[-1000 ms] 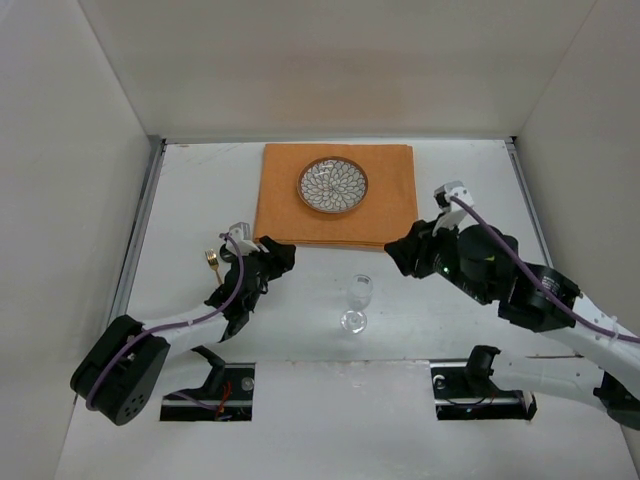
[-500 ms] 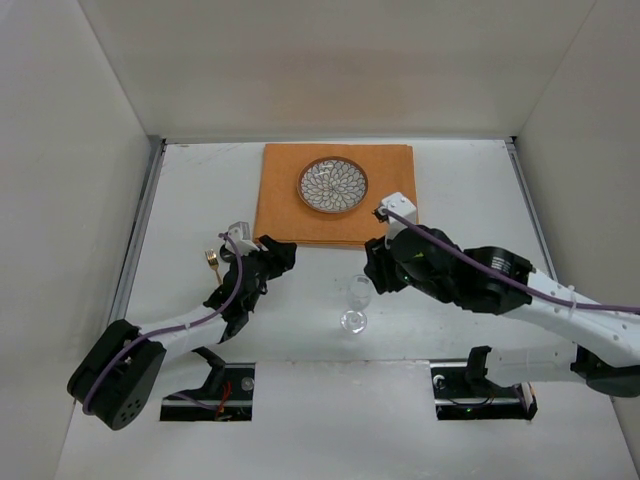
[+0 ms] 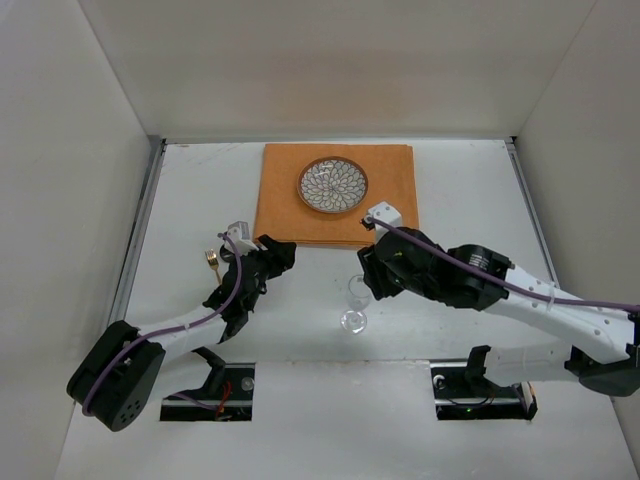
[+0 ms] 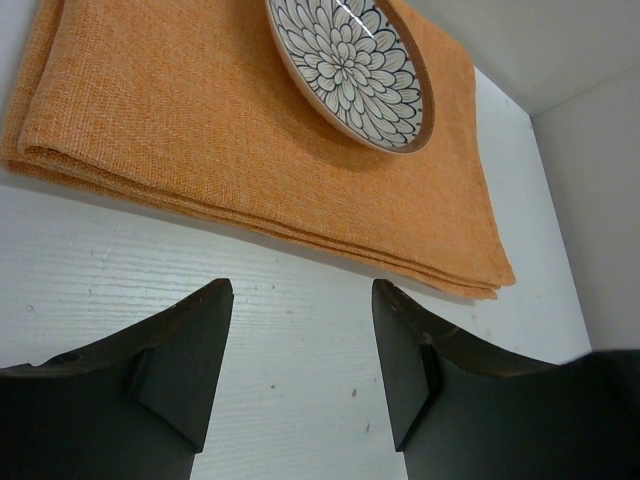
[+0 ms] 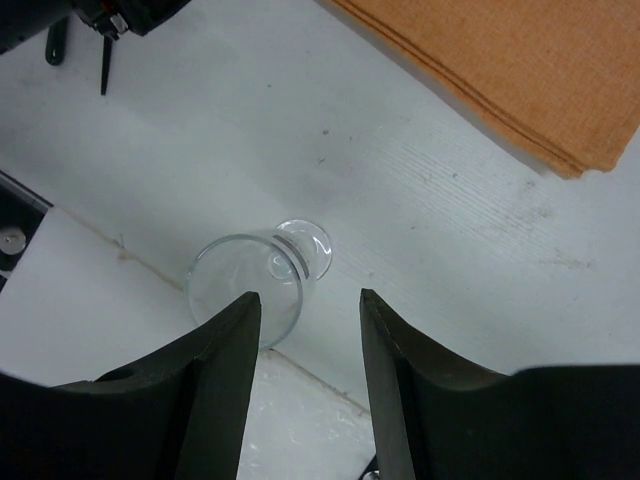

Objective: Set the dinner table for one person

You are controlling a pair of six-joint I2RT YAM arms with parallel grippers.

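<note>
The white dinner table [image 3: 470, 190] carries an orange cloth mat [image 3: 290, 205] at the back, with a flower-patterned plate [image 3: 333, 185] on it. A clear stemmed glass [image 3: 355, 300] stands upright near the front middle. A gold fork [image 3: 211, 262] lies at the left. My right gripper [image 5: 310, 305] is open and empty, just above the glass [image 5: 255, 285], which sits by its left finger. In the top view the right gripper [image 3: 367, 272] is right beside the glass. My left gripper [image 4: 300, 300] is open and empty over bare table, just short of the mat's [image 4: 200, 120] near edge, with the plate [image 4: 350, 65] beyond.
Metal rails [image 3: 140, 225] run along both side edges, with white walls close behind them. The arm bases and mounting slots [image 3: 215, 385] sit at the near edge. The left arm's wrist [image 5: 110, 20] shows at the top left of the right wrist view.
My right arm has swung left from the mat's right corner to just beside and above the glass. My left arm has hardly moved.
</note>
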